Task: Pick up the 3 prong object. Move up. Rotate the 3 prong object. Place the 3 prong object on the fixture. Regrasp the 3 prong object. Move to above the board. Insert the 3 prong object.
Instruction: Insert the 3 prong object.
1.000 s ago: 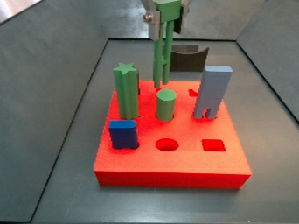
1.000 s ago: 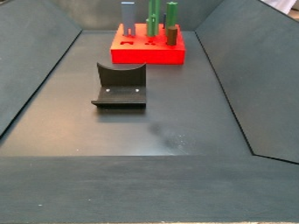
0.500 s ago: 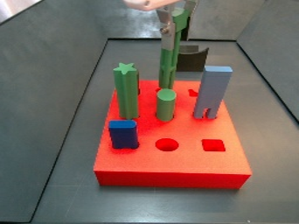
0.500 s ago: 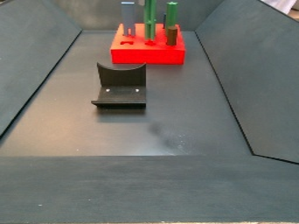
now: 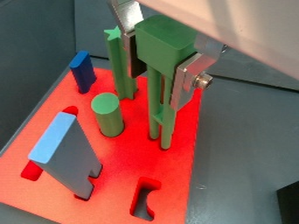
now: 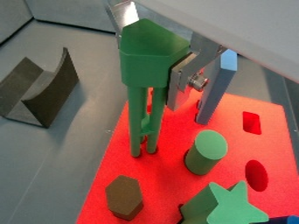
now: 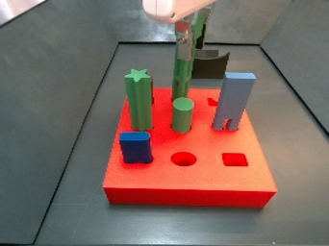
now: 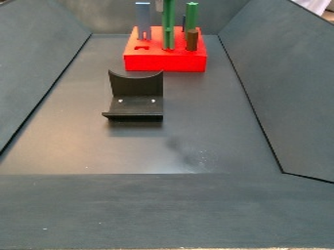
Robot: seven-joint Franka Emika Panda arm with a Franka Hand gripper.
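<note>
The 3 prong object [image 5: 162, 87] stood upright over the board [image 5: 176, 175], its lower end down at the red top face near the back edge; in both wrist views its three slim legs reached the surface, though whether they sat in a hole could not be told. The gripper [image 5: 158, 52] was closed on the upper part of the 3 prong object, one silver finger [image 6: 184, 77] pressed flat against its side in a wrist view. In a side view the 3 prong object [image 7: 183, 65] rose behind the other pieces with the gripper [image 7: 184, 24] at its top.

Just beside it on the board stood a short green cylinder [image 5: 107, 115], and further along the green star post [image 7: 139, 99]. A grey-blue arch block [image 7: 234, 101] stood on the other side, a small blue block [image 7: 135, 148] at the front corner, and a brown hexagonal piece [image 6: 124, 196] lay in the board too.

The fixture [image 8: 135, 96] sat on the floor well apart from the board [image 8: 166, 61], carrying nothing.
</note>
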